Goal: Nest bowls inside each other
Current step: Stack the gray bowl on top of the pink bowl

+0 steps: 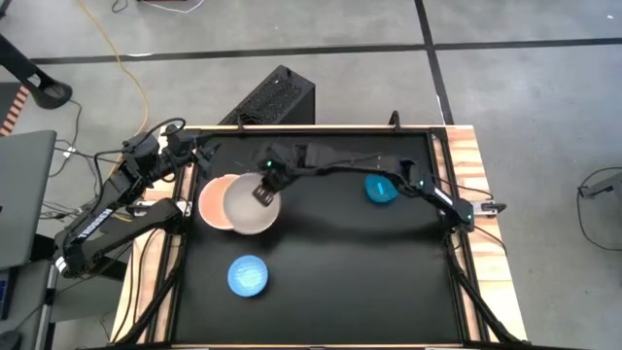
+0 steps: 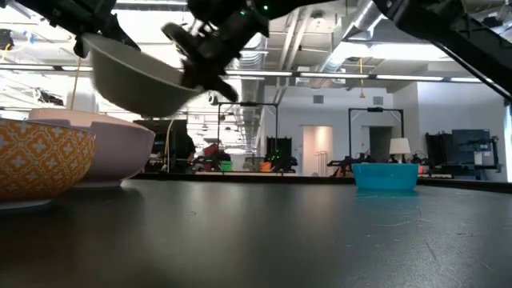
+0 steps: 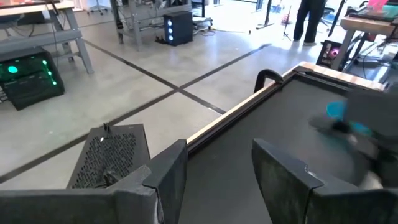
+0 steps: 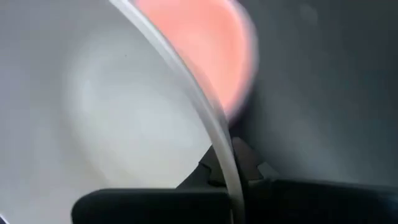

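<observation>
Closest to the low camera sits an orange-patterned bowl (image 2: 40, 160) on the worktop, with a pink bowl (image 2: 108, 148) just behind it. Above the pink bowl hangs a white bowl (image 1: 251, 205), clear of the worktop and tilted, its rim pinched between the closed fingers of the right pincer (image 1: 262, 192); the wrist view shows the thin rim (image 4: 205, 130) running straight down into the fingers, the salmon pink bowl (image 4: 205, 43) below and beyond it. From above, the white bowl overlaps the salmon pink bowl's (image 1: 211, 201) side. A teal-blue bowl (image 1: 381, 189) sits well apart from the white bowl under the right arm, a light blue bowl (image 1: 248, 275) nearer the front edge. Parked off the worktop's corner, the left pincer (image 3: 217, 177) stands open and holds nothing.
</observation>
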Robot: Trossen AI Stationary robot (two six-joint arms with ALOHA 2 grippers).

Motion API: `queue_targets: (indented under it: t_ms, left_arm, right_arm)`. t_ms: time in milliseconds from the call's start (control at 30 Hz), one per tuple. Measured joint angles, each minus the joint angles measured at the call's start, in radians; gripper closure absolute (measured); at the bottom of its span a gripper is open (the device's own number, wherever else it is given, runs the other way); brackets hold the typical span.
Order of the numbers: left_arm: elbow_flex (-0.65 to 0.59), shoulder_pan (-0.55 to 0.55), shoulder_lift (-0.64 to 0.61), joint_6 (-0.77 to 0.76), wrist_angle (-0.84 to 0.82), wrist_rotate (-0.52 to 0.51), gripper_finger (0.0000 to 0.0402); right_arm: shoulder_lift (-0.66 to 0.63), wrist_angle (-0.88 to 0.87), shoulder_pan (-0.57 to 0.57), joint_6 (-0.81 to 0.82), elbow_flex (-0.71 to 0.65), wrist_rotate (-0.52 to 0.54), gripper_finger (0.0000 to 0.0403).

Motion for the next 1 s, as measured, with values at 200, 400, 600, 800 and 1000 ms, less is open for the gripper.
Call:
queue_targets:
  t_ms: [200, 400, 600, 800, 1000]
  left_arm:
    - [0.000, 0.000, 0.000, 0.000, 0.000, 0.026, 0.0232]
    - [0.000, 0.000, 0.000, 0.000, 0.003, 0.055, 0.0232]
    - [0.000, 0.000, 0.000, 0.027, 0.011, 0.055, 0.0232]
    - [0.000, 0.000, 0.000, 0.048, 0.015, 0.050, 0.0233]
    - [0.000, 0.000, 0.000, 0.056, 0.031, 0.028, 0.0233]
  right_arm:
    - [0.013, 0.142, 0.015, 0.061, -0.002, 0.036, 0.0402]
    - [0.054, 0.258, -0.014, 0.153, 0.000, 0.029, 0.0402]
    - [0.106, 0.360, -0.024, 0.251, -0.003, 0.028, 0.0402]
    - [0.105, 0.358, -0.021, 0.271, -0.001, 0.022, 0.0400]
    - [0.104, 0.363, -0.019, 0.271, -0.001, -0.023, 0.0374]
